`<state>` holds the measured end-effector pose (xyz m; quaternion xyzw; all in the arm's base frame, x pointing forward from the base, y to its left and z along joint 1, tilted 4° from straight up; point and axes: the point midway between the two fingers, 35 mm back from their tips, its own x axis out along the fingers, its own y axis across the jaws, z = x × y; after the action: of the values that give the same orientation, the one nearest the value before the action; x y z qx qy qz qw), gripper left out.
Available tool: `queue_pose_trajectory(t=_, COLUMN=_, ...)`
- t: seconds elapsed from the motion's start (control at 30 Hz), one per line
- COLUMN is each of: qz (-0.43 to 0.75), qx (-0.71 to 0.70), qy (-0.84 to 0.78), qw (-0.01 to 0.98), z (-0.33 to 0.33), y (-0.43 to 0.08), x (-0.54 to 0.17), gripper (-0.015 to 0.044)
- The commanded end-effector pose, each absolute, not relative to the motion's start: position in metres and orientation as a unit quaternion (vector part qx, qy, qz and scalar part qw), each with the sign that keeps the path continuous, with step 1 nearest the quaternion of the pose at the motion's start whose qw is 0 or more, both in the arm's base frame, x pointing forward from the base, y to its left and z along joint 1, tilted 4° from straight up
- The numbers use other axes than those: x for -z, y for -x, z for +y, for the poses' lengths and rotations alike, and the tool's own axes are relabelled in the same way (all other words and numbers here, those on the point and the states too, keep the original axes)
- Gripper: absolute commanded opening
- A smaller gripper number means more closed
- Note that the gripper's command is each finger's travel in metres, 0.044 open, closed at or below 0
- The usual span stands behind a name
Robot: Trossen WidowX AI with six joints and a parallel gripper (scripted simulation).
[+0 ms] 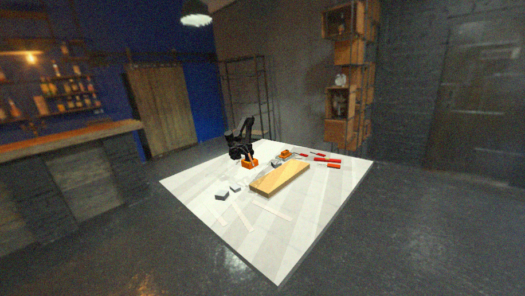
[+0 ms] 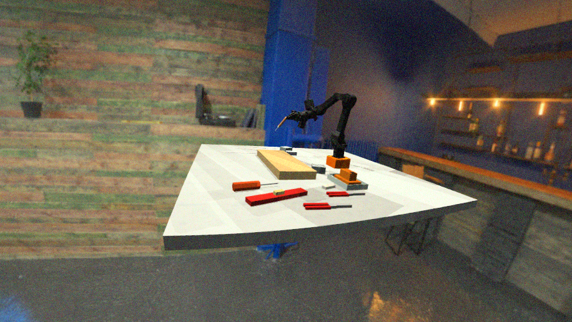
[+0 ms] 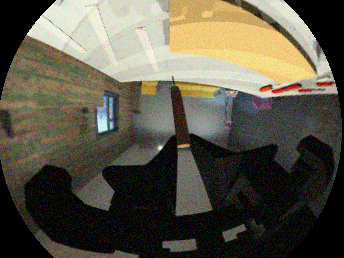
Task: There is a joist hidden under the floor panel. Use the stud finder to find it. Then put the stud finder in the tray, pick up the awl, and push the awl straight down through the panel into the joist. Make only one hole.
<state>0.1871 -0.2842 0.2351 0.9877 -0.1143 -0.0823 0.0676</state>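
Note:
My gripper point(image 1: 248, 153) point(image 2: 288, 117) point(image 3: 182, 137) is shut on the awl, high above the table. The awl point(image 1: 250, 159) point(image 2: 281, 121) point(image 3: 180, 117) has a brown-orange handle. It is tilted, its thin metal tip pointing down and away from the gripper, clear of everything. The tan floor panel point(image 1: 281, 176) point(image 2: 286, 163) point(image 3: 225, 37) lies on the table, beyond and below the awl. No hole can be made out in it, and the joist is hidden. The orange stud finder point(image 1: 285, 152) point(image 2: 347, 175) sits in the grey tray point(image 2: 362, 186).
A red bar point(image 1: 332, 160) point(image 2: 260, 198) and an orange-handled screwdriver point(image 1: 333, 166) point(image 2: 246, 185) lie past the panel's far end. Two red-handled tools point(image 1: 304, 155) point(image 2: 316, 206) lie near the tray. A dark grey block point(image 1: 276, 164) point(image 2: 318, 169) is beside the panel. Two more blocks point(image 1: 222, 195) and pale strips point(image 1: 271, 210) lie elsewhere.

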Motion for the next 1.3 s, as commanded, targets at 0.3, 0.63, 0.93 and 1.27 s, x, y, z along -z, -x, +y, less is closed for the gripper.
queue_pose_trajectory(t=0.3, qz=-0.045, qx=0.124, qy=-0.989, qw=0.07, z=-0.256, y=-0.242, x=-0.233, gripper=0.0)
queue_pose_trajectory(t=0.63, qz=0.019, qx=0.169, qy=-0.983, qw=0.071, z=-0.221, y=-0.28, x=-0.23, gripper=0.0)
queue_pose_trajectory(t=0.93, qz=0.08, qx=0.215, qy=-0.97, qw=0.077, z=-0.182, y=-0.306, x=-0.226, gripper=0.0)
queue_pose_trajectory(t=1.27, qz=0.152, qx=0.269, qy=-0.946, qw=0.095, z=-0.132, y=-0.325, x=-0.222, gripper=0.0)
